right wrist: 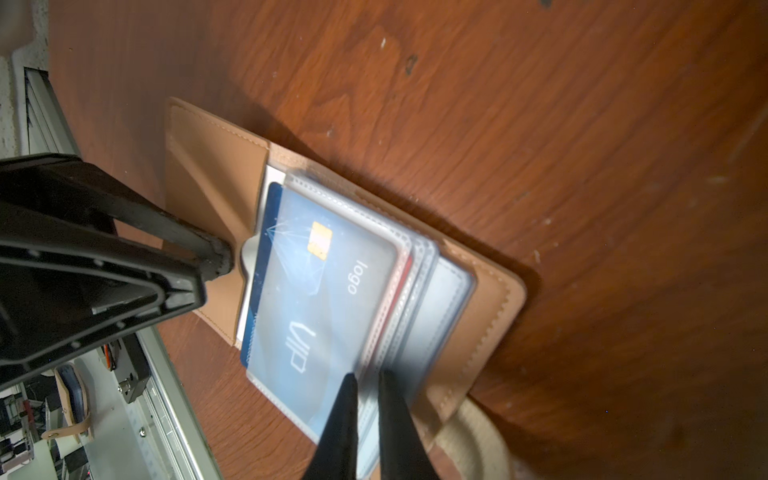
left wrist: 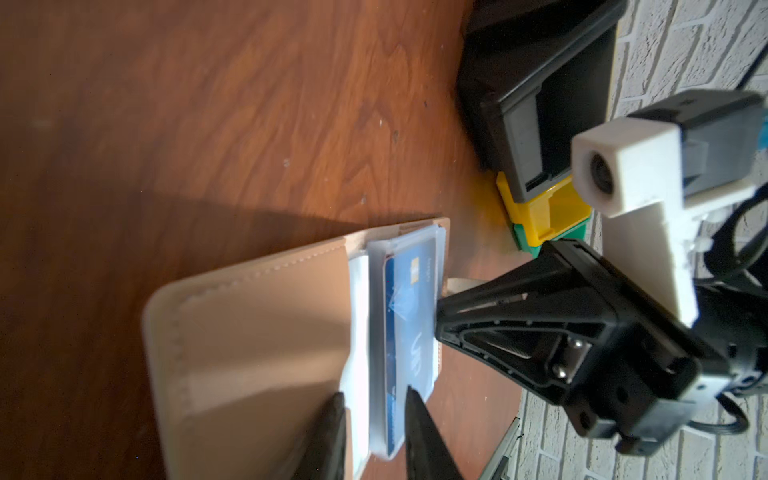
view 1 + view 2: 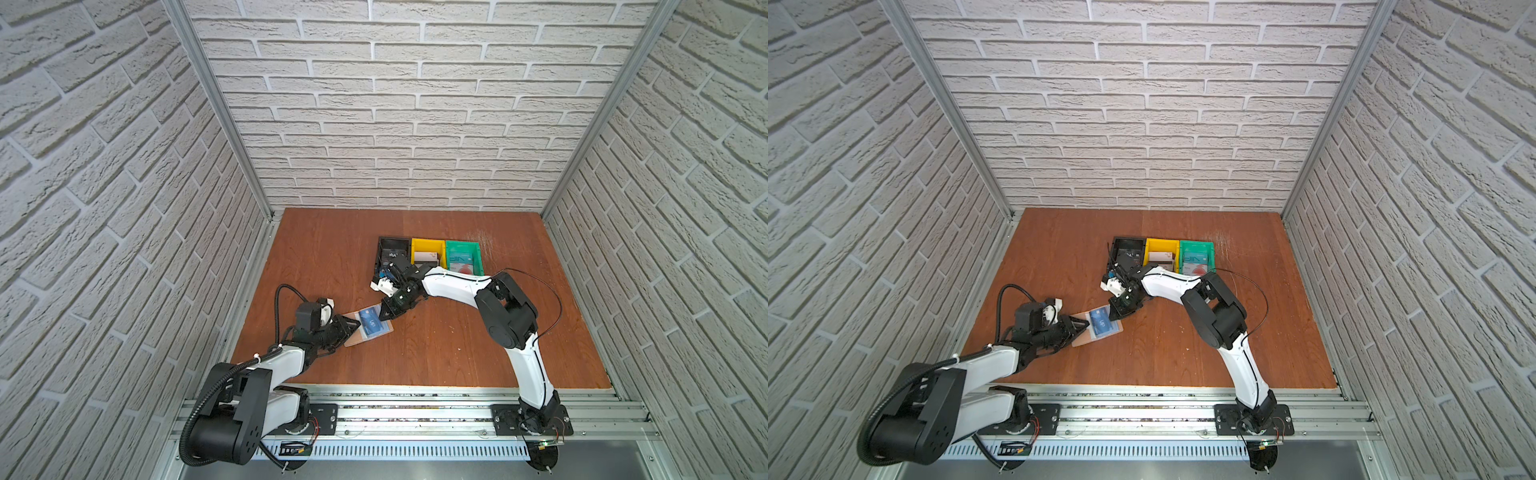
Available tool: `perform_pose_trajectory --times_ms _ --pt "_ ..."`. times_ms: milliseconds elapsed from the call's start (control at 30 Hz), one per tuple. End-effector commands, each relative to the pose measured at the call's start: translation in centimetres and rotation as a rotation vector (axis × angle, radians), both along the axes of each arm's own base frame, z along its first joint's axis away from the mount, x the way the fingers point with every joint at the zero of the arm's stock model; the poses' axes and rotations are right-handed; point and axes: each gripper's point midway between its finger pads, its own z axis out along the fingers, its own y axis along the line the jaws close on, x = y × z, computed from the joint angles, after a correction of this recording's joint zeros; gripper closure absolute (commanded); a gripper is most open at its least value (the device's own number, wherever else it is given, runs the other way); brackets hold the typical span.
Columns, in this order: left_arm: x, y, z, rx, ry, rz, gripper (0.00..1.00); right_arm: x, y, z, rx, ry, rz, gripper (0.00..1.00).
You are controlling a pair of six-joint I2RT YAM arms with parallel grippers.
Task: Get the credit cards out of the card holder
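I anchor the clear sleeves (image 1: 449,282) in the clenched right gripper (image 1: 365,376) so the slightly parted left gripper (image 2: 374,397) can draw the blue card (image 2: 407,299) just ahead.

Bins (image 3: 428,241) beyond; bare tabletop (image 3: 436,353) nearer

Table (image 3: 457,353), front left: the card holder (image 3: 357,338) open, a card (image 3: 372,324) uppermost in it. My left pincer (image 3: 351,328) at its left edge, right pincer (image 3: 388,318) at its far corner. Behind: three bins (image 3: 428,242) touching in a row.
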Motion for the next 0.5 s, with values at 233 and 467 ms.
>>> perform_pose_trajectory --times_ms 233,467 --pt "0.1 -0.1 -0.3 -0.002 -0.015 0.003 0.76 -2.7 -1.9 -4.5 -0.137 0.074 0.015 0.86" --pt "0.4 -0.4 -1.3 -0.018 -0.009 0.002 0.79 -2.9 -1.4 -4.6 -0.132 0.076 0.019 0.86"
